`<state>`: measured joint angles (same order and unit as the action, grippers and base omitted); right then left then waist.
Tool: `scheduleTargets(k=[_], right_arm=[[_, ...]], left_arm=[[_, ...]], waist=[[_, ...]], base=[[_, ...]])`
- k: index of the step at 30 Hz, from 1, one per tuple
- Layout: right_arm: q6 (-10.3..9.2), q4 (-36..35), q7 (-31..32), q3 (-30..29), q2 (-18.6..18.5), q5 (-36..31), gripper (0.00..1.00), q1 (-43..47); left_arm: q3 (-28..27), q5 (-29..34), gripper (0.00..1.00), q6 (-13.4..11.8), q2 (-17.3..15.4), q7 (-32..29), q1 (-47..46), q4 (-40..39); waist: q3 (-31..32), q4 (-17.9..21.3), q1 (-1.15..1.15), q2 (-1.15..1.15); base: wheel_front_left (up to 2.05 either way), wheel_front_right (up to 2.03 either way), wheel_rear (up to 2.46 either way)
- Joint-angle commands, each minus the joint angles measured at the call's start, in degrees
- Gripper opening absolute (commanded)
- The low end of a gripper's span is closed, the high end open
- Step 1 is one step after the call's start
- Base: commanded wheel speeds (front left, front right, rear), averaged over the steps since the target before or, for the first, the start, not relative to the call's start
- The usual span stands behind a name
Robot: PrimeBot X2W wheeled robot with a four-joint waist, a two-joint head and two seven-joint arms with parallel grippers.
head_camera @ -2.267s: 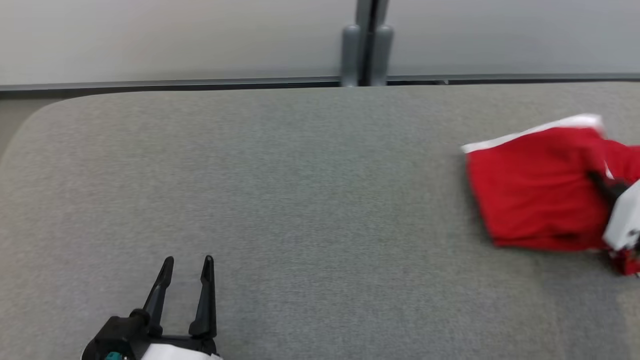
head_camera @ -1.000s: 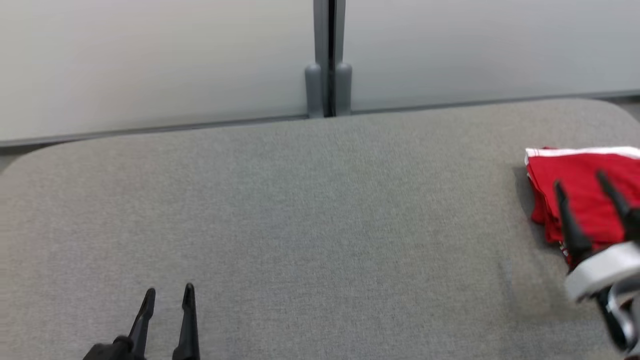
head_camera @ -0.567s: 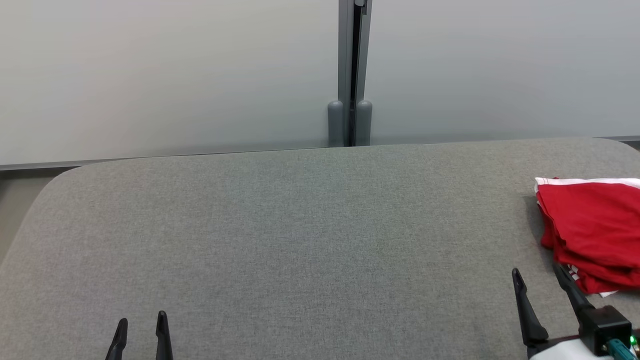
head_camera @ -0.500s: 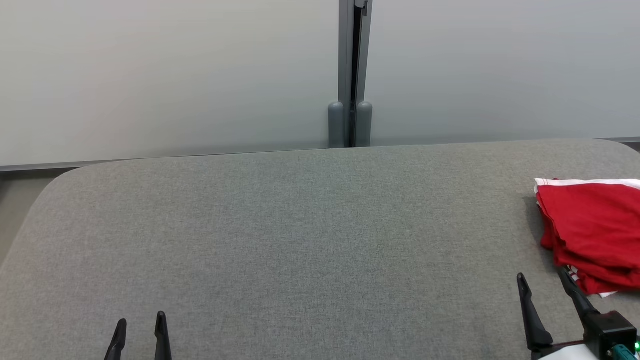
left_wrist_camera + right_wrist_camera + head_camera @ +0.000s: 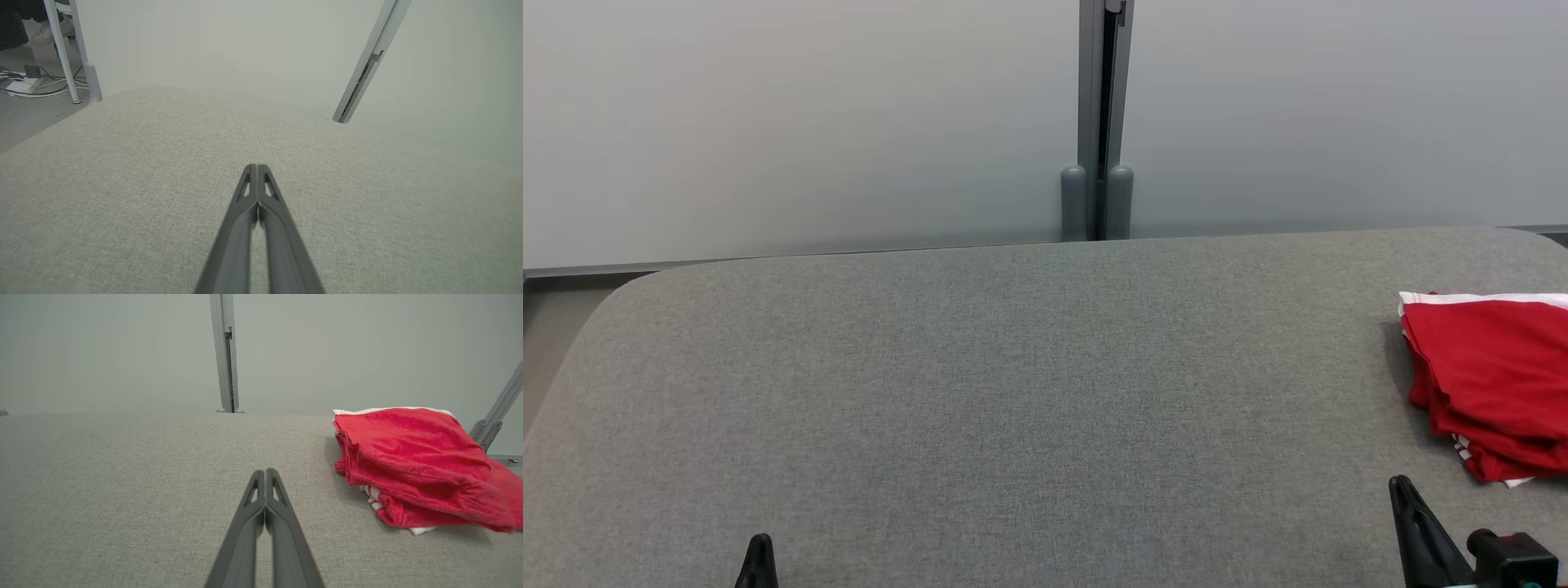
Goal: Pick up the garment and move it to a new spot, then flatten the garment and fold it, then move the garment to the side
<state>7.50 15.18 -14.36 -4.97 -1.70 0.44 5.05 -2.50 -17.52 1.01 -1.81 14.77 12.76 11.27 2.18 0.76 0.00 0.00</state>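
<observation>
We have the left tool [image 5: 257, 166] and right tool [image 5: 265, 470] pinched shut and empty, with the folded red garment [image 5: 1494, 376] at 3 o'clock on the worktop [image 5: 1013, 392], where a stray nudge could spill its loose layers.

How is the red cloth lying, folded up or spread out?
Folded up. The red cloth sits as a small thick pile on the gray table, with layers stacked along its edge and white trim peeking out.

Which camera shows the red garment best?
The right wrist view: the red garment lies almost whole on the table, layers and white trim visible. The head view crops it at its right edge. The left wrist view faces table and wall.
</observation>
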Motion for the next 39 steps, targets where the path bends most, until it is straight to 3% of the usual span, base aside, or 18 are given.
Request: scheduleTargets(k=[1,17,39], right_arm=[[0.00,-0.3,0.9,-0.6,-0.3,2.7,0.00,-1.2],[0.00,-1.0,5.1,-0.5,-0.6,22.8,0.00,-3.3],[-0.01,-1.2,9.6,-0.8,-0.8,42.7,0.00,-5.7]], left_arm=[[-0.3,-2.3,0.00,0.2,-0.3,-0.6,-0.9,-0.4],[-1.1,-18.6,0.00,1.7,-0.5,-5.2,-5.0,0.2],[-1.9,-34.8,0.00,3.1,-0.7,-9.8,-9.2,0.8]], waist=[[0.0,0.0,0.00,0.00],[-0.4,-0.1,0.00,0.00],[-0.8,-0.2,0.00,0.00]], base=[[0.00,0.00,0.00],[0.00,0.00,0.00],[0.00,0.00,0.00]])
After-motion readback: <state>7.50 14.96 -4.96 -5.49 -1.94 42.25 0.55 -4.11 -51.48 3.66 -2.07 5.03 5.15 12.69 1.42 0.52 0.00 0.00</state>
